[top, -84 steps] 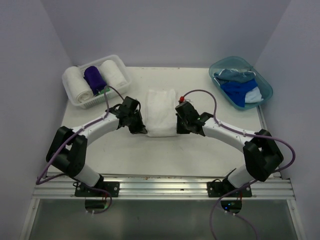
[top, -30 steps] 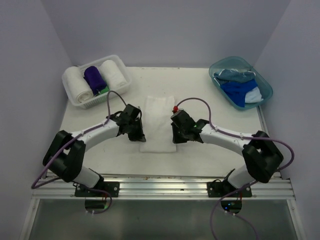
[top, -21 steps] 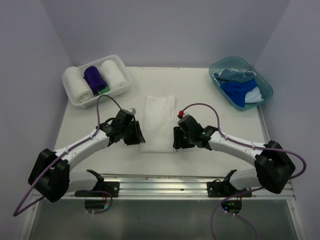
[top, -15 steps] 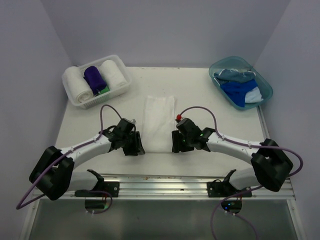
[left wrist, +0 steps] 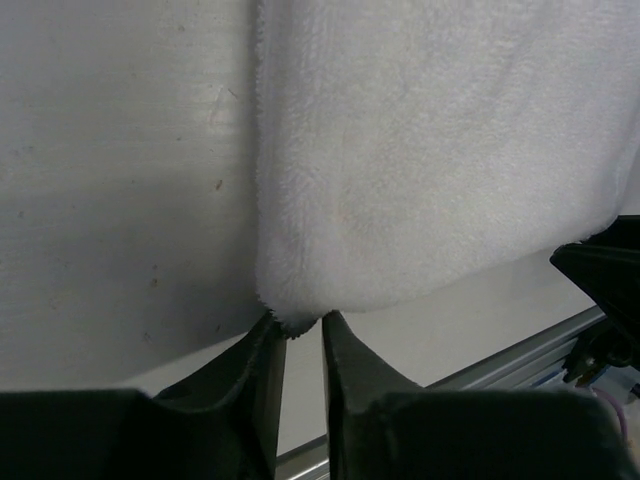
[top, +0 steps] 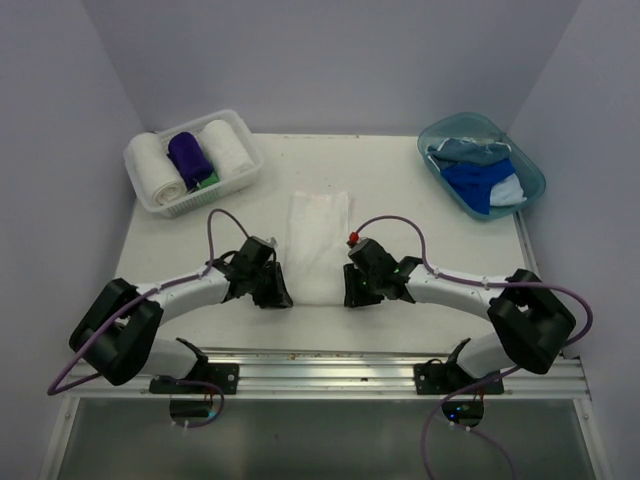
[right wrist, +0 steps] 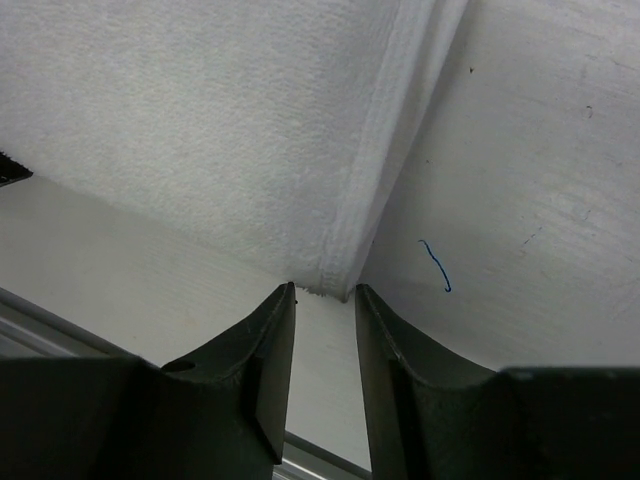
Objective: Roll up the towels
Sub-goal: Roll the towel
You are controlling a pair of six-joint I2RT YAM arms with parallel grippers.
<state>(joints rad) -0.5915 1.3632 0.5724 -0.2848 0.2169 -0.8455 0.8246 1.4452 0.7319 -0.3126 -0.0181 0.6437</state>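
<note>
1. One white towel (top: 318,245) lies flat on the table (top: 420,200), lengthwise between the arms.
2. Left fingers (left wrist: 262,380) stand narrowly apart, the towel's near-left corner at their tips.
3. Right fingers (right wrist: 272,350) stand slightly apart, just short of its near-right corner.

A white towel (left wrist: 430,150) is lying flat on the pale tabletop (left wrist: 120,180), filling the upper right of the view. Its nearest corner, slightly frayed, is sitting right at the tips of the left claw (left wrist: 298,330). The claw's two dark fingers (left wrist: 262,370) are standing a little apart, with a narrow gap showing between them. A black machine part (left wrist: 605,275) is poking in beside the towel's edge on the right, and a metal rail (left wrist: 500,370) is running below it.
</note>
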